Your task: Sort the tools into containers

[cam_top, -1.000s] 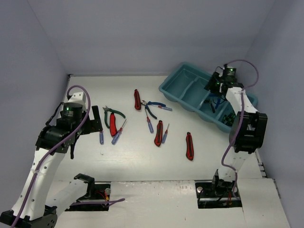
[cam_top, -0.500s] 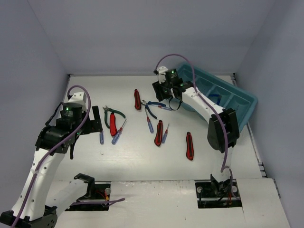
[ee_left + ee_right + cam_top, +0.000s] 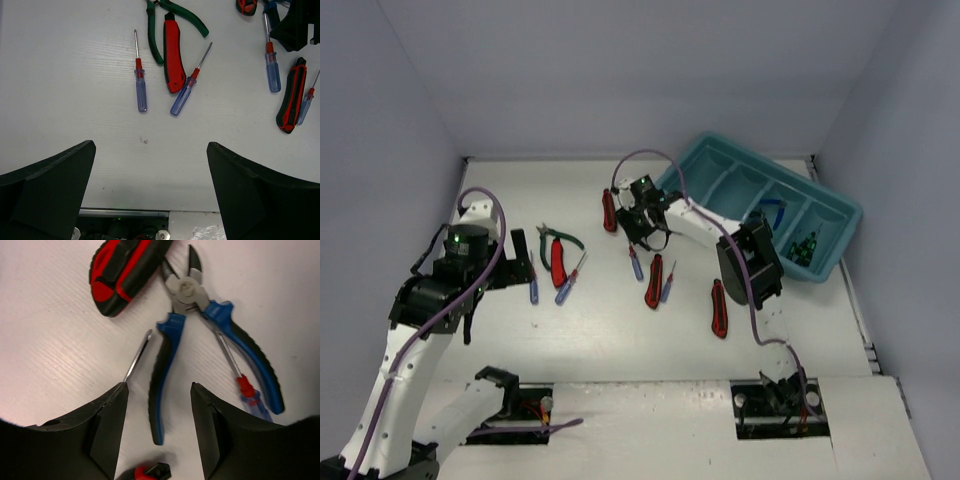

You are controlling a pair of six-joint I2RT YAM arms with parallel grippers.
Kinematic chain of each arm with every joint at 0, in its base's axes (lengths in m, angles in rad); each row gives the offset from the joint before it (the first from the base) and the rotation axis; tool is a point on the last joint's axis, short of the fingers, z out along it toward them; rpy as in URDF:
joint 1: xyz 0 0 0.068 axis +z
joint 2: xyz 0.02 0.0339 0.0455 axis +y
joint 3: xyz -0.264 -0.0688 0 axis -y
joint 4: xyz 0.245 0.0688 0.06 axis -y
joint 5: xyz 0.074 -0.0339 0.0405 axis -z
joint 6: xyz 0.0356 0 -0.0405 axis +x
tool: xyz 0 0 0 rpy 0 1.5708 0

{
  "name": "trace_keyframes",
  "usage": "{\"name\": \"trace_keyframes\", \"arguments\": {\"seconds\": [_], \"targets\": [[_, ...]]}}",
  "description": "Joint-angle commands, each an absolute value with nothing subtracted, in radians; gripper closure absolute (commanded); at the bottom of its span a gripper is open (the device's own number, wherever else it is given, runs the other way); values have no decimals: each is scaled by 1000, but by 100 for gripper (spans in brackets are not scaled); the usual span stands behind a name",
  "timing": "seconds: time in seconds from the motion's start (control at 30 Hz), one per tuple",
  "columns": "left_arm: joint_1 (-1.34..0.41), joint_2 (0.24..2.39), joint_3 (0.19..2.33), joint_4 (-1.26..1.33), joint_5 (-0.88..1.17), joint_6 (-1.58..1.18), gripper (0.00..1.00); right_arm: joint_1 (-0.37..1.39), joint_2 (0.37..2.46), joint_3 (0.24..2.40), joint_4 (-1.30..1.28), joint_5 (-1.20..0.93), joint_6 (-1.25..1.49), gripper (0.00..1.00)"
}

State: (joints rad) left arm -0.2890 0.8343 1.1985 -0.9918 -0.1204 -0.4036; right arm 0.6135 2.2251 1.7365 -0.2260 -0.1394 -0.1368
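On the white surface we count four red-and-black knives, five slim screwdrivers with clear blue handles, green pliers and blue pliers. Our right end effector is spread astride one rubbery blue handle. Our left end effector gapes wide. The teal plastic tray sits far right.

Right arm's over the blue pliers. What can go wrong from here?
1. The right tool straddles only one handle of the blue pliers. Closing there may let them swing open or hang tilted.
2. A screwdriver lies along the other handle and could get dragged along.
3. A second screwdriver has its shaft right beside the tool and may be knocked or pinched.
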Motion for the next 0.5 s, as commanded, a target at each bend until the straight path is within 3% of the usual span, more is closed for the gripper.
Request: {"name": "trace_keyframes", "arguments": {"seconds": [0.0, 0.27, 0.47], "targets": [[-288, 825, 1198, -984, -134, -420, 8, 636, 2246, 1793, -207, -92, -145, 51], [-288, 805, 1186, -1000, -141, -426, 8, 643, 2267, 1792, -207, -57, -133, 74], [-290, 792, 1180, -1005, -138, -428, 8, 643, 2230, 1791, -207, -84, -119, 61]]}}
